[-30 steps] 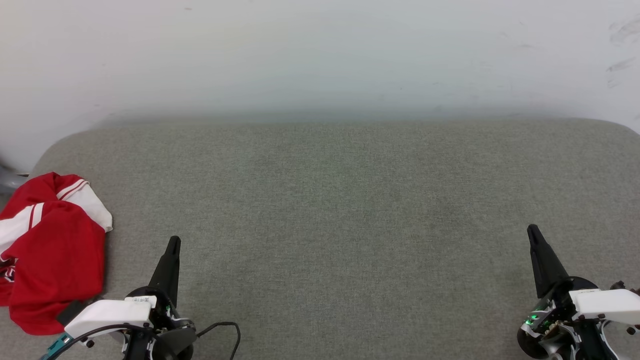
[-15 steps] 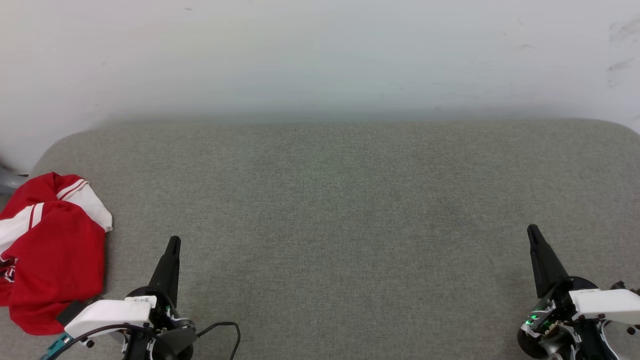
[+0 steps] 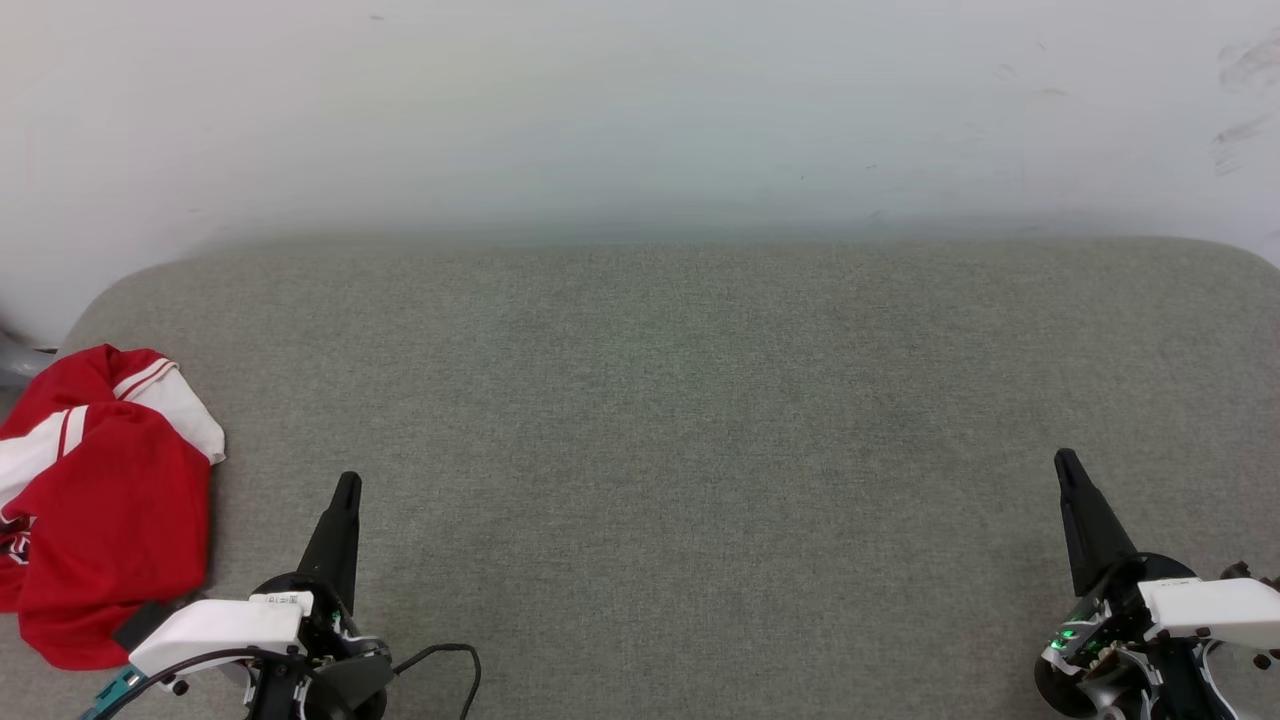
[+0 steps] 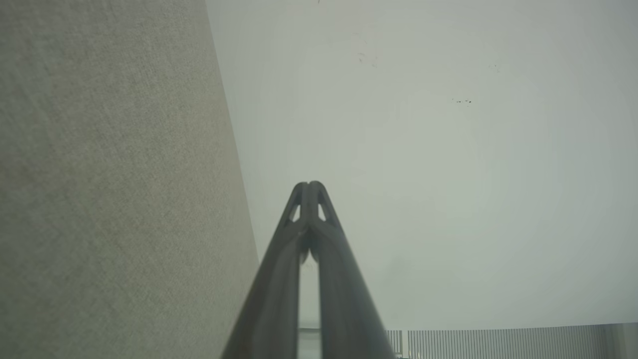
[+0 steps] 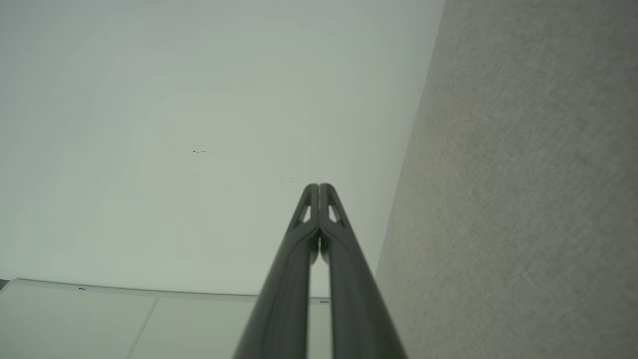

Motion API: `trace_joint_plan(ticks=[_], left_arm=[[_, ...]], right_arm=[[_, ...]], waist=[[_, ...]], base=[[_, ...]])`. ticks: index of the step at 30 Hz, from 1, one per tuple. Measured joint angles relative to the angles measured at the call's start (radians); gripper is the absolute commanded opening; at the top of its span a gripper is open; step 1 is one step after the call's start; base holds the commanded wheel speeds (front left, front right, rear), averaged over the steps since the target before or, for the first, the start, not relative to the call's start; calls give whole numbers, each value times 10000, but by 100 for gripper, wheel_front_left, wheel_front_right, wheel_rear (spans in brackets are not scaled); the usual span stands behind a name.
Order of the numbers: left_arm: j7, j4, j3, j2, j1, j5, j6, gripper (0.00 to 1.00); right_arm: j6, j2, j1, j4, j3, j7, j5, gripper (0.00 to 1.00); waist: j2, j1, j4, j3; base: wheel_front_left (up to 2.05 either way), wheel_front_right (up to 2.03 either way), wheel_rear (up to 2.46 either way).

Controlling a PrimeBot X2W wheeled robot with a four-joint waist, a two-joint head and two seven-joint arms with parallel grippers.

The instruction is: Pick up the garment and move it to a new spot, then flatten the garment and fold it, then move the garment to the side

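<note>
big grey fabric surface (image 3: 700, 400) with rounded far corners, plain white wall (image 3: 640, 100) behind it with a few scuff marks (image 3: 1240, 65) up top right, lighting's soft

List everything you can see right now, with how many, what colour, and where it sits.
garment: one, red with white sleeves, crumpled at the left end of the cushion
cushion: one, grey-green fabric, spanning the head view
wall: one, white, behind the cushion
cable: one, black, bottom edge beside the left arm
left gripper: one, black, lower left, jaws shut, empty
right gripper: one, black, lower right, jaws shut, empty
</note>
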Motion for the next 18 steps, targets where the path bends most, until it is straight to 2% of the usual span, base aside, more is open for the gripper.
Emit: trace_joint_plan(ticks=[17, 18], left_arm=[[0, 0, 0, 0, 0, 0, 0, 0], [0, 17, -2, -2, 5, 0, 2, 100]], right_arm=[[0, 0, 0, 0, 0, 0, 0, 0], [0, 2, 5, 19, 0, 0, 0, 100]], waist=[[0, 0, 0, 0], [0, 0, 0, 0]], base=[[0, 0, 0], [0, 0, 0]])
